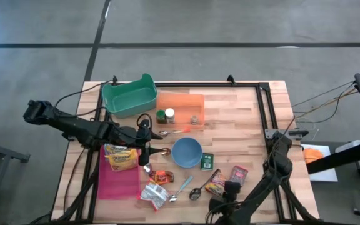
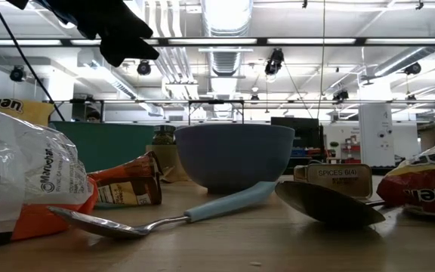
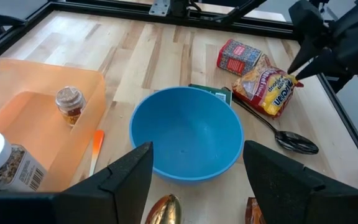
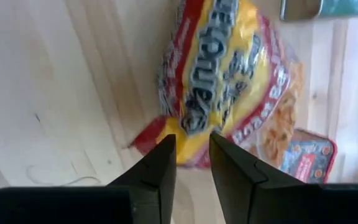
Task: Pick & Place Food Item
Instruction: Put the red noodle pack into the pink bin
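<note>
Right wrist view shows the right gripper (image 4: 193,163) just above the crinkly noodle packet (image 4: 229,81) at the blue bowl's (image 1: 187,152) five o'clock: light, soft, slippery, so grip the seam firmly.

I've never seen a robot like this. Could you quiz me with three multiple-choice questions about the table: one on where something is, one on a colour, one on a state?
1. Where does the small glass spice jar stand?
A) in the translucent orange plastic tray
B) on a shelf
C) on the floor

2. What colour is the round plastic bowl mid-table?
A) red
B) white
C) blue

3. How is the left end effector?
A) shut on a spoon
B) open, empty
C) shut on a cup

Answers:
1 A, the jar sits within the tray's walls.
2 C, the bowl is plainly blue from above.
3 B, its fingers stand wide apart with nothing gripped.
</note>
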`<state>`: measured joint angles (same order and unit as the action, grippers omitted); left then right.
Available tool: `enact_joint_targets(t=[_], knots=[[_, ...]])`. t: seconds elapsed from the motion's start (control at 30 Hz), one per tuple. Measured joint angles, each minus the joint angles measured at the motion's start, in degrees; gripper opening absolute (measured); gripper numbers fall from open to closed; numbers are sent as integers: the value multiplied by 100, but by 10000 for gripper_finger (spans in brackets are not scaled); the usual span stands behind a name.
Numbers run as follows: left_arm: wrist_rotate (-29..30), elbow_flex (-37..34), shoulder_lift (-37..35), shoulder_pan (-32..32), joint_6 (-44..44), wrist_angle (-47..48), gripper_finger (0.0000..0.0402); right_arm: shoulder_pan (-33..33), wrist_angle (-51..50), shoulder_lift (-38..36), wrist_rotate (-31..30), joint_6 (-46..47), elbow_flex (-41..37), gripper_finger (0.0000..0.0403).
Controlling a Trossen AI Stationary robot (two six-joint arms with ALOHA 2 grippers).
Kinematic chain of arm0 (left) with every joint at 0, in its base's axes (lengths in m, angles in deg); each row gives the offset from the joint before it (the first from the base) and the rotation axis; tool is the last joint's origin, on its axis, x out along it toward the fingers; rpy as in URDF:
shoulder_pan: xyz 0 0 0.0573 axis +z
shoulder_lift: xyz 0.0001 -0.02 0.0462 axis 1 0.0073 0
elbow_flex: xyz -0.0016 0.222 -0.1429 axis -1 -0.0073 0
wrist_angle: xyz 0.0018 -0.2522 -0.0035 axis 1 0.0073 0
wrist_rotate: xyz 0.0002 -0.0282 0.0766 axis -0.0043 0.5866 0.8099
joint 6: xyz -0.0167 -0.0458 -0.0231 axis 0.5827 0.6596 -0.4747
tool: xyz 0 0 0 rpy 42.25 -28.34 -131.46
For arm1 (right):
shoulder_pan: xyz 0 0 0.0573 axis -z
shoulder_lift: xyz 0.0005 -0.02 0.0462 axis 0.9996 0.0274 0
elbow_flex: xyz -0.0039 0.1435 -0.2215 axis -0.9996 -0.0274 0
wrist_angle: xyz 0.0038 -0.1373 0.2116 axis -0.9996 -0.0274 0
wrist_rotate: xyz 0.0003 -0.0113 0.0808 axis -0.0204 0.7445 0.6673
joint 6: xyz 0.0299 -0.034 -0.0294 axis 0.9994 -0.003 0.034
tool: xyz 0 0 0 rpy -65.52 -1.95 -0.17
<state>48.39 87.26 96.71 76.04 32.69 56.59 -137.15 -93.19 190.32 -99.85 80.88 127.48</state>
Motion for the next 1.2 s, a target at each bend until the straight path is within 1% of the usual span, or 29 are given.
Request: enact_joint_targets(t=[0.07,0.13,0.23,0.33,0.43,0.57,0.7,0.87,0.97,1.1,1.2], knots=[[0,0,0,0,-2,3,253,7,-9,0,58,-73,-26,106],[0,0,0,0,-4,10,253,-1,-30,0,53,-334,-26,130],[1,0,0,0,-4,14,253,2,-21,0,10,-686,-28,179],[0,0,0,0,-4,15,253,18,-19,0,-151,-804,-30,228],[0,0,0,0,-4,14,253,30,-37,0,-118,-840,-30,269],[1,0,0,0,-17,17,253,21,-52,0,-97,-982,-30,302],[0,0,0,0,-17,19,253,-30,-30,0,-49,-1238,-30,310],[0,0,0,-2,-17,108,253,-171,69,0,-50,-1849,-32,310],[0,0,0,-2,-17,146,253,-239,90,0,-213,-1997,-75,310],[1,0,0,-2,-15,146,253,-270,196,0,-617,-2040,-247,310],[0,0,0,-2,-15,148,253,-278,259,0,-705,-2053,-444,310]])
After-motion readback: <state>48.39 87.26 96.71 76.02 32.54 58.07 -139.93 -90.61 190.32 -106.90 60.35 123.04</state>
